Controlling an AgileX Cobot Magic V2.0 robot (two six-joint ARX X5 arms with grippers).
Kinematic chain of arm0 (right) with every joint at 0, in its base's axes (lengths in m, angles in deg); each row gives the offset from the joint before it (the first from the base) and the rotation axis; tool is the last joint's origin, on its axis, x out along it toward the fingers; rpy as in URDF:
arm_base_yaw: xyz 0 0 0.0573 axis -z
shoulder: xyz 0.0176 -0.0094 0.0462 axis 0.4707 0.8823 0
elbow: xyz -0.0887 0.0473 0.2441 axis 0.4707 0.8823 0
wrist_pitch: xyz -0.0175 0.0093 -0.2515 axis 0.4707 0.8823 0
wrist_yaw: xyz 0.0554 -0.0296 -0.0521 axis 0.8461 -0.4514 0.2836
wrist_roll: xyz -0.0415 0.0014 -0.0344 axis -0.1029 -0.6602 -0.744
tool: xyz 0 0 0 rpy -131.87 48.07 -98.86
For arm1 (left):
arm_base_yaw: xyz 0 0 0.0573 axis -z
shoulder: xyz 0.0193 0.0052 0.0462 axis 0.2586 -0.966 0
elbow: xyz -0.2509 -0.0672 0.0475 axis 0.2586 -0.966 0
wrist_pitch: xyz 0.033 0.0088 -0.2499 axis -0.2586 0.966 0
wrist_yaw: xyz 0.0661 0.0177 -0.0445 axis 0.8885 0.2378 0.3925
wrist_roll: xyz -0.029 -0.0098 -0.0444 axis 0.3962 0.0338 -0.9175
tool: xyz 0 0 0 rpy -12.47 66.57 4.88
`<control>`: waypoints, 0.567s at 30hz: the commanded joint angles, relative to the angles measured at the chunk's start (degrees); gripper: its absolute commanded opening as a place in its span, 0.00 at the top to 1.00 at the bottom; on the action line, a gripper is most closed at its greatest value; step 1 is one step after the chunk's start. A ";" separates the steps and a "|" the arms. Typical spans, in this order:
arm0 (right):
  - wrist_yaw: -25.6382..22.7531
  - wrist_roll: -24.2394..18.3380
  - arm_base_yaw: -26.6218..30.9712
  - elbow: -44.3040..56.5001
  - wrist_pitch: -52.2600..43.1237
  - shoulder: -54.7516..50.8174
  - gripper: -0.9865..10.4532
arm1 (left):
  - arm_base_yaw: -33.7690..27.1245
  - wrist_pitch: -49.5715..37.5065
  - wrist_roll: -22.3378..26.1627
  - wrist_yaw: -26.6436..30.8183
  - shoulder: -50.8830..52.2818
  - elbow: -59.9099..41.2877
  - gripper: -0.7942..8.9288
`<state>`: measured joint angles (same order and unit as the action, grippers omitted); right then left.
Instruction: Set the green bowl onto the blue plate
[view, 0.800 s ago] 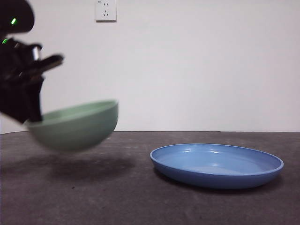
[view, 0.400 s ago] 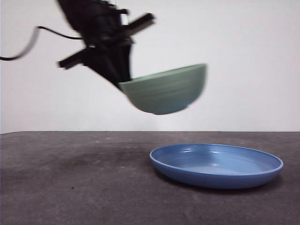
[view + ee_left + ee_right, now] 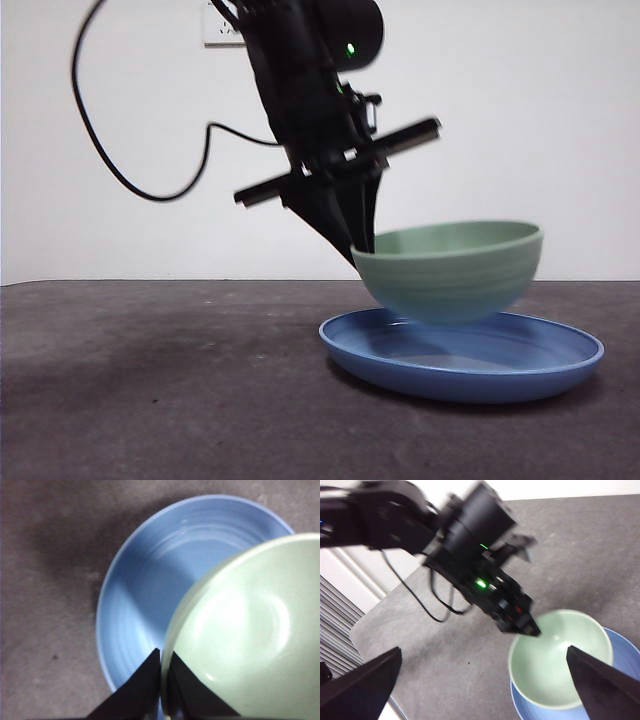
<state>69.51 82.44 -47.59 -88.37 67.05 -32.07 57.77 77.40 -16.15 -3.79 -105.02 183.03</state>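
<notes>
On the left part of the dark grey worktop (image 3: 150, 400) nothing stood; only a black cable (image 3: 130, 170) hung in a loop in front of the white wall (image 3: 560, 120). Near the middle the left arm (image 3: 310, 90) came down from above, with a small green light on it. The left gripper (image 3: 161, 680) was clenched on the near rim of the green bowl (image 3: 450, 270), one jaw outside the wall and one inside. The bowl was held over the blue plate (image 3: 560, 365), almost level, slightly tilted. From the front view its base looked very close to the plate's inside, but I could not tell if they touched. The plate lay flat on the right part of the worktop. The right gripper (image 3: 485, 680) stayed high above the scene, its jaws spread wide and holding nothing.
</notes>
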 commanded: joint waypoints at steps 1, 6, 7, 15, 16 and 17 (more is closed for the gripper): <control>0.20 0.59 -0.31 -0.66 -0.57 0.28 0.42 | 0.50 -0.17 0.70 0.09 -2.47 2.62 0.91; 0.20 0.57 -0.31 -0.66 -0.59 0.28 0.42 | 0.79 -1.11 0.70 0.46 -4.26 2.73 0.91; 0.20 0.59 -0.31 -0.66 -0.57 0.28 0.42 | 0.92 -1.38 0.70 0.50 -4.48 2.73 0.91; 0.20 0.57 -0.31 -0.66 -0.57 0.28 0.42 | 1.11 -1.75 0.68 0.52 -4.76 2.73 0.84; 0.20 0.57 -0.31 -0.66 -0.57 0.28 0.42 | 1.11 -1.70 0.66 0.52 -4.76 2.73 0.82; 0.20 0.59 -0.31 -0.66 -0.57 0.28 0.42 | 1.05 -1.73 0.66 0.52 -4.79 2.73 0.81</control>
<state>69.51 82.44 -47.59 -88.37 67.05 -32.07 58.25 76.00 -15.80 -3.40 -108.27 183.92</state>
